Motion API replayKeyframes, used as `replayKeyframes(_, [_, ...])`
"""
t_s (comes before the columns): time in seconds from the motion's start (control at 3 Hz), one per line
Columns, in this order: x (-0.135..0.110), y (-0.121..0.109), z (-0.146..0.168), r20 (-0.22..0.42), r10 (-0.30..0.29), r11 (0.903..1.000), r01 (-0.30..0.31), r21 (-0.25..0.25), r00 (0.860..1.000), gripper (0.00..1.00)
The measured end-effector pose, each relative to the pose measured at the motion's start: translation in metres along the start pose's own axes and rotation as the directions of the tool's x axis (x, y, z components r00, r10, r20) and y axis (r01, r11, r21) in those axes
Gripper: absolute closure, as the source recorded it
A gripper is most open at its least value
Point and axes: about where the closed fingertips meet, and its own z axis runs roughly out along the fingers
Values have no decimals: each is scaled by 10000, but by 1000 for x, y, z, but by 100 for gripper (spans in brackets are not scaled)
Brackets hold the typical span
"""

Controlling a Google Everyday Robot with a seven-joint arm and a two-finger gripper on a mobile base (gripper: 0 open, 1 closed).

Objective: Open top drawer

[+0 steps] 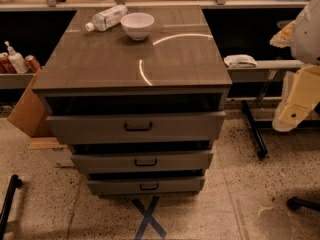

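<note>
The top drawer (135,127) is the widest of three grey-brown drawers in a cabinet at the centre of the camera view. Its small black bar handle (138,127) sits at the centre of the flat front. A dark gap shows between the drawer front and the cabinet top (135,59). Two narrower drawers (144,161) (147,186) sit below it, each with a like handle. My gripper (296,101) is the cream and white part of the arm at the right edge. It hangs well to the right of the cabinet, apart from the drawer and its handle.
A plastic bottle (106,18) lies on the cabinet top beside a white bowl (137,25). A cardboard box (27,111) leans at the cabinet's left. Cans and a pump bottle (15,60) stand on a left shelf. A blue tape X (148,216) marks the floor. Black table legs (254,129) stand at the right.
</note>
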Motion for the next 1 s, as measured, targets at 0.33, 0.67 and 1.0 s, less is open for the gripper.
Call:
replayKeyframes(0.33, [0, 0, 0, 2, -1, 10000, 1, 0, 10000, 0])
replayKeyframes(0.67, [1, 0, 17, 550, -184, 9998, 190, -107, 9983, 0])
replayKeyframes(1.0, [0, 2, 52, 1420, -531, 9972, 600, -450, 9884, 0])
